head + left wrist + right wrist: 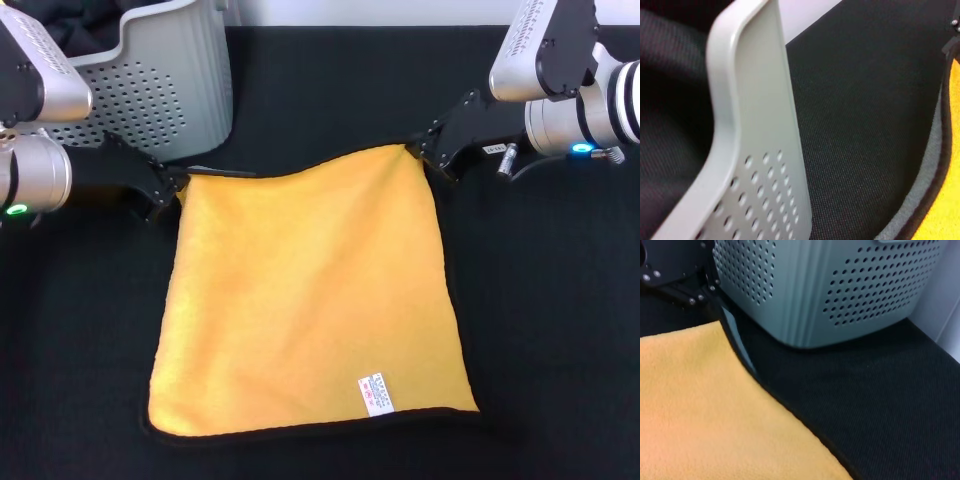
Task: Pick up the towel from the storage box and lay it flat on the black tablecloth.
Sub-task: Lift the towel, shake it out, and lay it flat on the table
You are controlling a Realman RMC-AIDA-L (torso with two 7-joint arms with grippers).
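We see the storage box [165, 90] cut off by the head view's top edge, its inside too dark to read. The towel [310, 300] hides the black tablecloth [560, 330] beneath it.

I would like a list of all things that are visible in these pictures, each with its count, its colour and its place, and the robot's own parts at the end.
towel: one, yellow-orange with black edging, spread on the cloth in the middle, far corners at the two grippers.
label: one, white, on the towel near its near edge.
storage box: one, light grey with round holes, far left on the cloth, beyond the towel's left corner; something dark lies inside.
black tablecloth: one, black, covering the whole work surface under towel and box.
left gripper: one, black, at the towel's far left corner, closed on it.
right gripper: one, black, at the towel's far right corner, closed on it.
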